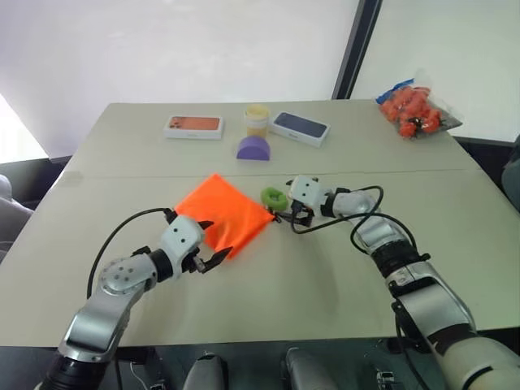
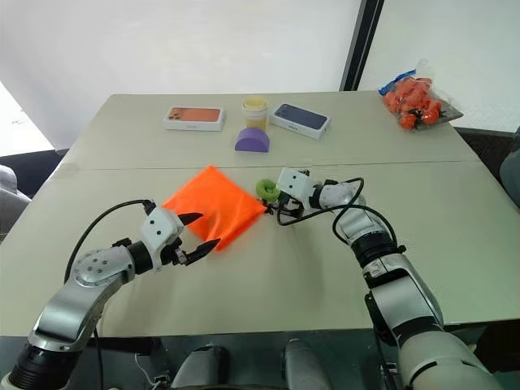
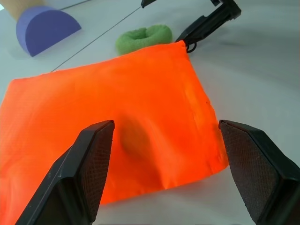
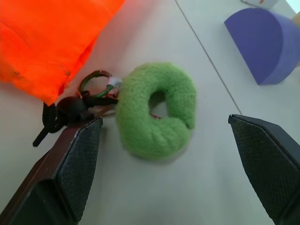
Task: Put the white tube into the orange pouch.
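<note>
While one orange pouch (image 1: 223, 213) lies flat, two boxes (image 1: 194, 127) behind.

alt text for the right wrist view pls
The right gripper, fingers spread wide, points down at a fuzzy green ring on the pale table. A dark cord links the ring to a corner of the orange pouch; a purple half-round block lies beyond.
</note>
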Controlling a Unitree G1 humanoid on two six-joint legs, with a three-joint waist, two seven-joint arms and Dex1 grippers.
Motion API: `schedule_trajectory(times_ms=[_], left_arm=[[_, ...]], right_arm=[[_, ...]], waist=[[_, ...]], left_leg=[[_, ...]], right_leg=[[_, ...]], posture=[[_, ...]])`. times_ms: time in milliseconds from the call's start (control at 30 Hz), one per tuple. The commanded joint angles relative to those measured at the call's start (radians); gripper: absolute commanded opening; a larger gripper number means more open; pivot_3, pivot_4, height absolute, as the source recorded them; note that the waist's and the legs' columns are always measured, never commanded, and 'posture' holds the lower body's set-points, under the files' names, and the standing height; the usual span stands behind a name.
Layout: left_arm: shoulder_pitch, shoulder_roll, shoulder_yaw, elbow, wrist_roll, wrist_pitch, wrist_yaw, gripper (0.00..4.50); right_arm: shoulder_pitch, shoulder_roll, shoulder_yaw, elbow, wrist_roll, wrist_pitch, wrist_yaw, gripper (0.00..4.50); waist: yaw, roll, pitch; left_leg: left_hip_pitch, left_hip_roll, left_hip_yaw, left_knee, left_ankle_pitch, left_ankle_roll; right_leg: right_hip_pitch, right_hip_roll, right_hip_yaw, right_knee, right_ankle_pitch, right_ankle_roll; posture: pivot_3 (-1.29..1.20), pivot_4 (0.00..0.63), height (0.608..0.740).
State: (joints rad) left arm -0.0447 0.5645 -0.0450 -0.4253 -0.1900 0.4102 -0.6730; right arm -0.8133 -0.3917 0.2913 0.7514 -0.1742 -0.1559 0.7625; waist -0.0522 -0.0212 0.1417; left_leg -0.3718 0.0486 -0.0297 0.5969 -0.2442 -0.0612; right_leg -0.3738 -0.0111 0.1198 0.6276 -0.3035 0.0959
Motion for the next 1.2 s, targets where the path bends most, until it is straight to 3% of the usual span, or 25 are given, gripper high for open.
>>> schedule_trajectory(times_ms=[33,133,367,567,767,967,1033,1200], left_arm=[[-0.002,-0.003,0.006,-0.018,-0.001,-0.022,0.007,3.8],[-0.006,-0.004,0.003,-0.016,0.0,-0.022,0.011,3.86],[-0.006,-0.008,0.006,-0.017,0.0,-0.026,0.016,3.86],[-0.017,-0.023,0.013,-0.021,-0.008,-0.029,0.027,3.86],[-0.069,-0.057,0.034,-0.013,-0.05,-0.006,0.04,3.86],[-0.152,-0.099,-0.015,0.046,-0.076,-0.005,0.008,3.86],[-0.206,-0.123,-0.049,0.089,-0.093,-0.013,-0.03,4.38],[-0.305,-0.144,-0.101,0.188,-0.032,-0.105,-0.053,4.44]], right_arm=[[-0.03,0.022,-0.008,0.019,0.002,-0.033,-0.002,4.5],[-0.032,0.04,-0.025,0.045,0.016,-0.02,0.001,3.62],[-0.025,0.045,-0.063,0.067,0.011,0.007,-0.082,0.11],[0.058,-0.005,-0.122,-0.13,0.037,0.059,-0.116,0.01],[0.24,-0.085,-0.258,-0.593,0.188,0.286,-0.065,0.01],[0.378,-0.157,-0.327,-0.909,0.311,0.484,-0.017,0.01],[0.415,-0.174,-0.353,-0.995,0.365,0.545,-0.002,0.0],[0.446,-0.192,-0.356,-1.067,0.395,0.597,-0.016,0.0]], waist=[[-0.006,0.0,0.0],[-0.016,0.0,0.0],[-0.018,0.0,0.0],[-0.016,0.0,0.0],[-0.014,0.0,0.0],[-0.017,0.0,0.0],[-0.015,0.0,0.0],[-0.016,-0.001,0.0]], left_leg=[[0.0,0.0,0.0,0.0,0.0,0.0],[0.001,0.0,0.0,0.0,0.0,0.0],[0.001,0.0,0.0,0.0,0.0,0.0],[0.0,0.0,0.0,0.0,0.0,0.0],[-0.001,0.0,-0.001,0.0,0.0,0.0],[0.001,0.0,-0.001,0.001,0.0,0.0],[0.0,0.0,-0.001,0.001,0.0,0.0],[0.0,-0.001,-0.001,0.002,0.0,0.0]], right_leg=[[0.0,0.0,0.0,0.0,0.0,0.0],[0.001,0.0,0.0,0.001,0.0,0.0],[0.001,0.0,0.0,0.001,0.0,0.0],[0.001,0.0,0.0,0.001,0.0,0.0],[0.0,0.0,0.0,0.001,0.001,0.003],[0.001,0.001,0.0,0.001,0.0,0.001],[0.001,0.001,0.0,0.001,0.0,0.001],[0.001,0.001,0.0,0.001,0.0,0.001]], posture=[[0.0,0.15,0.723],[0.0,0.15,0.723],[0.0,0.15,0.723],[0.0,0.15,0.723],[0.0,0.15,0.723],[0.0,0.15,0.723],[0.0,0.15,0.723],[0.0,0.15,0.723]])
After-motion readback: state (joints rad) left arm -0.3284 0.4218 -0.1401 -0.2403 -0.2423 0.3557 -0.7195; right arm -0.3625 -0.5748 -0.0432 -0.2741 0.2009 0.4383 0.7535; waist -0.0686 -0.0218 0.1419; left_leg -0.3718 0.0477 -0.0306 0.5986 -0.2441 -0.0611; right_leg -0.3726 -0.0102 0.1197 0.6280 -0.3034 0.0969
